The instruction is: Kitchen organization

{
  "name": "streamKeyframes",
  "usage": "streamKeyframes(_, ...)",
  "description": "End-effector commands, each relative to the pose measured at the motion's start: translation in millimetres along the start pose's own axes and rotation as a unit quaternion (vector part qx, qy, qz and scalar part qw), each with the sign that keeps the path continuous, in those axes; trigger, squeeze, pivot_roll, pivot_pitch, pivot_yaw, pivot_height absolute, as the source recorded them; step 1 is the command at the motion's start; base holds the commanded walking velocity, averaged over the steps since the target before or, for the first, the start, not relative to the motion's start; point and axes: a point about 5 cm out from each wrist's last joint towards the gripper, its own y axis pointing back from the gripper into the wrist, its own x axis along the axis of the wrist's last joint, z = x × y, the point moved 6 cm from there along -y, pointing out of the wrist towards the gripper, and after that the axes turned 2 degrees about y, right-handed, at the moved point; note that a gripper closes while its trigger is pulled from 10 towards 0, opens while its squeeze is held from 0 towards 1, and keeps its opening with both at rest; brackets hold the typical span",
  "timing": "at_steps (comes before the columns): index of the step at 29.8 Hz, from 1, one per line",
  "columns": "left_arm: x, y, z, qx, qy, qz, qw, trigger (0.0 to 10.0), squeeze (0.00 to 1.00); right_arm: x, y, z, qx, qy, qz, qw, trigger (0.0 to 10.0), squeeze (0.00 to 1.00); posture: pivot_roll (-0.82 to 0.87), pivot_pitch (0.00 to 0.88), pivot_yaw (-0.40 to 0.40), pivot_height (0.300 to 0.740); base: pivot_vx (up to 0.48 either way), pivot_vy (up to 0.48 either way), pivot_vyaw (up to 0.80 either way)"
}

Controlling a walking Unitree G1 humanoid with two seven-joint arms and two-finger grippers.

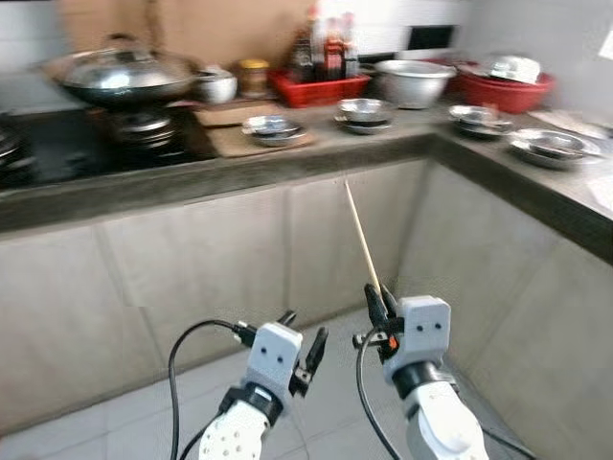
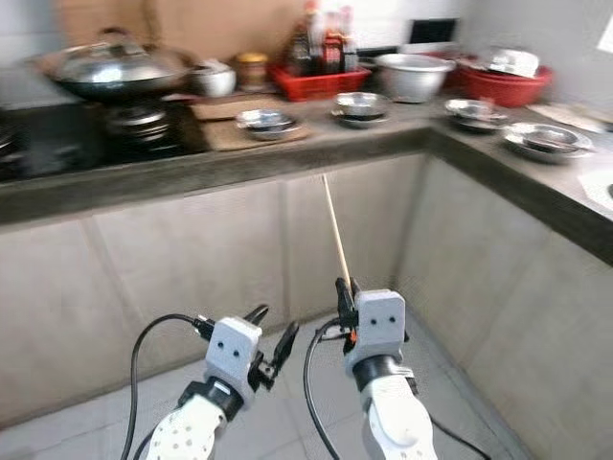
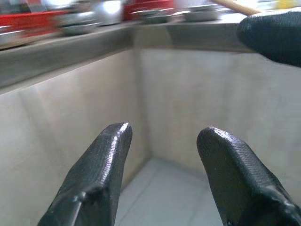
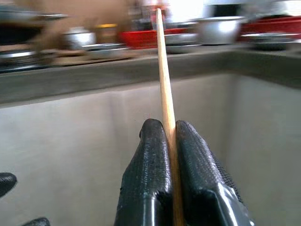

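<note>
At the upper left of the head view, a big steel wok (image 1: 123, 75) with its lid sits on a black stove (image 1: 86, 144). To its right, on the grey L-shaped counter (image 1: 316, 153), stands a small white pot (image 1: 216, 84) and a jar with a yellow lid (image 1: 253, 75). Next comes a shallow steel dish (image 1: 273, 127) on a brown board (image 1: 251, 140), then a red tray (image 1: 321, 86) with dark sauce bottles (image 1: 326, 48). A steel bowl (image 1: 364, 110) rests in front of it, and a large steel basin (image 1: 414, 81) to its right. At the upper right is a red basin (image 1: 506, 88), and more steel dishes (image 1: 551, 146) lie along the right part of the counter.

In the lower middle of the frame, in front of the cabinet fronts, is the left gripper (image 1: 302, 345); its two black fingers (image 3: 101, 165) are spread apart with nothing between them. Just to its right, the right gripper (image 1: 378, 299) has its fingers pressed together on the lower part of a thin wooden chopstick (image 1: 362, 235). The chopstick points up and a little to the left, and its tip lies just under the counter edge in the picture. The floor (image 1: 115, 412) below has light tiles.
</note>
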Motion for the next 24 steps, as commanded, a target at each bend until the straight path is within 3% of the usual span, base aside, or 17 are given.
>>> streamKeyframes(1,3.4,-0.9,5.1,-0.007,-0.001,0.004,1.000,10.0,0.00,-0.6,0.4,8.8,-0.015,0.005,-0.002,1.000,10.0,0.00,0.00,0.000,-0.028,0.740,0.307,0.000,-0.80)
streamKeyframes(13,3.5,-2.0,5.5,-0.007,0.000,0.004,1.000,10.0,0.00,2.1,-1.3,11.4,-0.020,0.006,0.002,1.000,10.0,0.00,-0.01,0.000,-0.027,0.740,0.305,0.000,-0.80)
streamKeyframes(24,18.2,-9.4,-8.1,0.019,0.013,0.022,0.999,10.0,0.00,42.0,-21.4,20.3,-0.027,0.033,0.057,0.997,10.0,0.00,0.00,0.000,-0.032,0.740,0.300,0.000,-0.80)
